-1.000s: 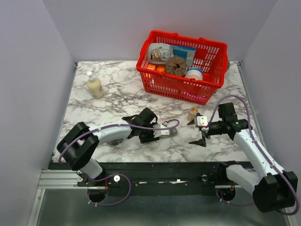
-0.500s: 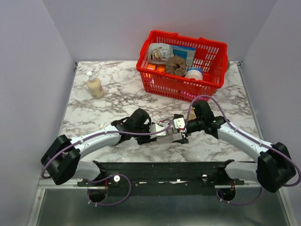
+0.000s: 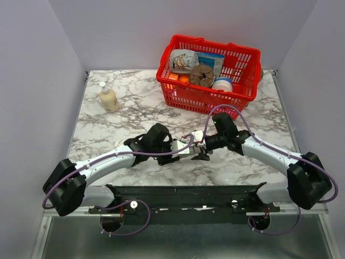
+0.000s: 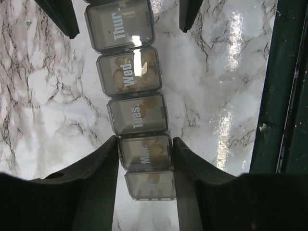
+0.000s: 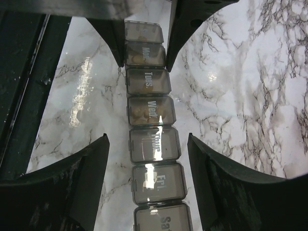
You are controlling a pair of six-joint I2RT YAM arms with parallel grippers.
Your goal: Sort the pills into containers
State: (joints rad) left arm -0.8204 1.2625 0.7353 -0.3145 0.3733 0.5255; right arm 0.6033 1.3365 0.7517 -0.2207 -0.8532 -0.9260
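Cream pump bottle [image 3: 108, 98] stands well left of the pill organiser [image 4: 137, 113], a dark grey strip w/ marble table [image 3: 124, 121] beneath. Left gripper [image 4: 146, 150] clamps organiser's Mon. end. Tan pills [image 4: 129, 73] show thru Wed. lid. Right gripper [image 5: 148, 144] straddles Thur., jaws wide, not touching. Red basket [image 3: 205, 100] sits behind-right of organiser.

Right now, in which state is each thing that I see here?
pill organiser: held up off table, lids shut
pills: seen inside Mon, Tues, Wed compartments
left gripper: shut on pill organiser at Mon
right gripper: open, astride Thur compartment
pump bottle: upright
red basket: upright, filled
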